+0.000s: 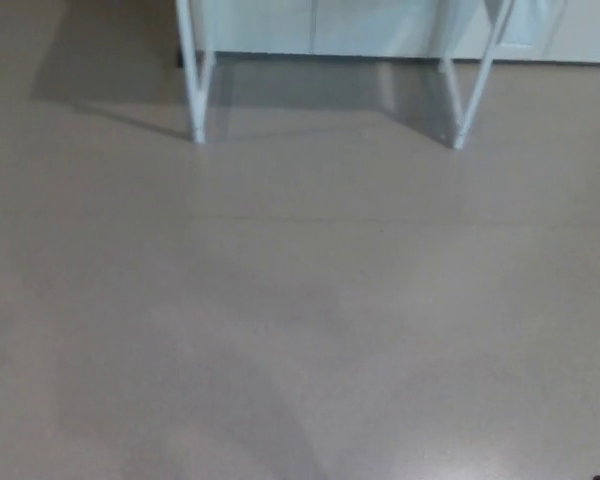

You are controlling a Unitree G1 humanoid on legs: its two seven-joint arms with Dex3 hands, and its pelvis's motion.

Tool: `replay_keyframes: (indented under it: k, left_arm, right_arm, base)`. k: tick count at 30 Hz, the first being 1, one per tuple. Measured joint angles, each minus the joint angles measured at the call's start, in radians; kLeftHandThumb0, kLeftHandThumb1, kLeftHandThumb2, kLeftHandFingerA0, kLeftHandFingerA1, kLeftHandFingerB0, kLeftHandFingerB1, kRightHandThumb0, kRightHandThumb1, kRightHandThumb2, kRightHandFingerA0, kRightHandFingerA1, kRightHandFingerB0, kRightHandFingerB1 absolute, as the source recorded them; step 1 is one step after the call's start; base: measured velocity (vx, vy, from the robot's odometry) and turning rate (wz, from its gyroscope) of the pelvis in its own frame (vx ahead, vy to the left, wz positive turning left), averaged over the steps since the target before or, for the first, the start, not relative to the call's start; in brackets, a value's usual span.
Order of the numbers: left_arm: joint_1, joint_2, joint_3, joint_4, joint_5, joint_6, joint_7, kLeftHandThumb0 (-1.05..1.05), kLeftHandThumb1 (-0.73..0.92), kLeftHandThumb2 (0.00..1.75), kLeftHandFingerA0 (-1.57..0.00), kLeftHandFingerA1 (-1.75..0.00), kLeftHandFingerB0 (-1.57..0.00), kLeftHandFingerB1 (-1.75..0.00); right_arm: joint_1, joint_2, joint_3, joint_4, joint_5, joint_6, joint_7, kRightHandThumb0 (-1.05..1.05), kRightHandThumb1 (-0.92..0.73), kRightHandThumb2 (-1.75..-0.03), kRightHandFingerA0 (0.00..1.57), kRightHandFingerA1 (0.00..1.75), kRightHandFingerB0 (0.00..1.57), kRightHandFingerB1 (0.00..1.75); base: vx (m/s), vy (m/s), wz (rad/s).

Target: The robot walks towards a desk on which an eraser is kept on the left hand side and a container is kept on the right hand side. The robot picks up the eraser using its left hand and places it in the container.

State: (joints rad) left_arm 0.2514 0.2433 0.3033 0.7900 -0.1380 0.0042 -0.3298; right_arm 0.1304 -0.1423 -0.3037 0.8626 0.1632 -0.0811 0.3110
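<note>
Grey-beige floor (300,330) fills almost the whole head view, smooth, with soft shadows crossing it; at the top edge stand two white desk legs, the left leg (193,80) and the right leg (472,85), each reaching the floor; behind them runs a pale wall base (320,25); the picture is slightly blurred; neither robot hand shows, so their state cannot be told; eraser and container lie outside the picture, their places unknown

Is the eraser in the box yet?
Cannot tell. Only the floor and white desk legs show; no eraser, container or hand is visible.
</note>
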Motion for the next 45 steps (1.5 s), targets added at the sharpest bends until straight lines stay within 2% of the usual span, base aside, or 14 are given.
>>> replay_keyframes:
  k: [3,4,5,6,7,9,10,16,17,19,27,28,36,45]
  left_arm:
    - [-0.011,0.017,-0.002,-0.011,0.000,-0.006,0.002,-0.31,0.56,0.57,-0.41,-0.44,-0.29,-0.31]
    - [-0.012,0.019,-0.003,-0.010,0.000,-0.008,0.002,-0.31,0.56,0.57,-0.42,-0.44,-0.29,-0.31]
    - [-0.011,0.019,-0.005,-0.010,0.000,-0.009,0.002,-0.24,0.39,0.88,-0.33,-0.60,-0.15,-0.49]
    - [-0.011,0.020,-0.009,-0.007,0.001,-0.012,0.002,-0.24,0.39,0.88,-0.35,-0.60,-0.15,-0.50]
    - [-0.009,0.020,-0.011,-0.003,0.001,-0.013,0.002,-0.32,0.56,0.57,-0.43,-0.44,-0.30,-0.31]
    - [-0.009,0.021,-0.017,0.003,0.002,-0.015,0.003,-0.32,0.55,0.56,-0.43,-0.44,-0.31,-0.31]
    - [-0.009,0.022,-0.019,0.006,0.003,-0.016,0.003,-0.32,0.56,0.56,-0.44,-0.45,-0.31,-0.31]
    - [-0.009,0.021,-0.033,0.012,0.007,-0.027,0.007,-0.33,0.56,0.56,-0.44,-0.44,-0.32,-0.31]
    - [-0.013,0.019,-0.038,0.013,0.008,-0.029,0.007,-0.32,0.55,0.56,-0.45,-0.45,-0.33,-0.32]
    - [-0.024,0.018,-0.042,0.024,0.009,-0.038,0.008,-0.33,0.56,0.57,-0.46,-0.45,-0.34,-0.32]
    - [-0.024,0.019,-0.062,0.060,0.018,-0.072,0.017,-0.34,0.56,0.57,-0.46,-0.45,-0.35,-0.32]
    - [-0.022,0.019,-0.065,0.060,0.020,-0.072,0.020,-0.34,0.55,0.56,-0.46,-0.45,-0.35,-0.32]
    - [-0.019,0.036,-0.079,0.045,0.036,-0.095,0.037,-0.33,0.55,0.56,-0.46,-0.46,-0.35,-0.33]
    - [-0.005,0.041,-0.088,0.045,0.043,-0.102,0.046,-0.33,0.57,0.57,-0.45,-0.45,-0.35,-0.33]
  right_arm:
    - [0.002,0.001,0.011,0.005,-0.002,-0.003,0.000,-0.17,-0.44,-0.52,0.63,0.69,0.50,0.58]
    - [0.002,0.001,0.013,0.005,-0.002,-0.005,-0.001,-0.20,-0.40,-0.62,0.63,0.72,0.48,0.62]
    - [0.001,0.001,0.013,0.005,-0.002,-0.005,-0.002,-0.14,-0.44,-0.53,0.60,0.69,0.50,0.59]
    - [0.000,0.001,0.014,0.005,-0.002,-0.007,-0.002,-0.15,-0.43,-0.52,0.62,0.69,0.51,0.59]
    - [-0.001,0.001,0.015,0.005,-0.002,-0.008,-0.003,-0.20,-0.39,-0.62,0.63,0.73,0.48,0.62]
    - [-0.003,0.000,0.018,0.006,-0.003,-0.009,-0.006,-0.20,-0.40,-0.62,0.63,0.73,0.48,0.61]
    - [-0.007,0.000,0.020,0.007,-0.003,-0.010,-0.006,-0.16,-0.44,-0.53,0.62,0.69,0.51,0.58]
    - [-0.019,-0.011,0.041,0.026,-0.015,-0.022,-0.015,-0.13,-0.44,-0.53,0.61,0.67,0.49,0.57]
    - [-0.019,-0.017,0.040,0.027,-0.015,-0.024,-0.017,-0.19,-0.40,-0.61,0.65,0.72,0.48,0.60]
    - [-0.025,-0.027,0.040,0.030,-0.016,-0.028,-0.021,-0.13,-0.43,-0.52,0.63,0.68,0.51,0.57]
    - [-0.030,-0.028,0.043,0.060,-0.016,-0.037,-0.030,-0.18,-0.39,-0.61,0.65,0.72,0.48,0.61]
    - [-0.030,-0.028,0.044,0.064,-0.017,-0.038,-0.032,-0.13,-0.42,-0.52,0.62,0.68,0.51,0.57]
    - [-0.041,-0.021,0.056,0.070,-0.019,-0.047,-0.036,-0.13,-0.42,-0.52,0.64,0.69,0.51,0.58]
    - [-0.043,-0.020,0.061,0.086,-0.023,-0.051,-0.038,-0.13,-0.43,-0.52,0.61,0.68,0.51,0.56]
  base:
    - [0.19,0.229,-0.04]
    - [0.24,0.139,0.03]
    - [0.23,0.113,0.09]
    - [0.22,0.083,0.03]
    - [0.19,0.017,0.11]
    - [0.23,-0.054,0.15]
    - [0.26,-0.117,0.18]
    - [0.28,-0.201,0.28]
    - [0.32,-0.283,0.47]
    - [0.28,-0.194,0.03]
    - [0.16,-0.035,-0.05]
    - [0.14,0.108,-0.03]
    - [0.24,0.141,0.08]
    - [0.04,-0.133,0.05]
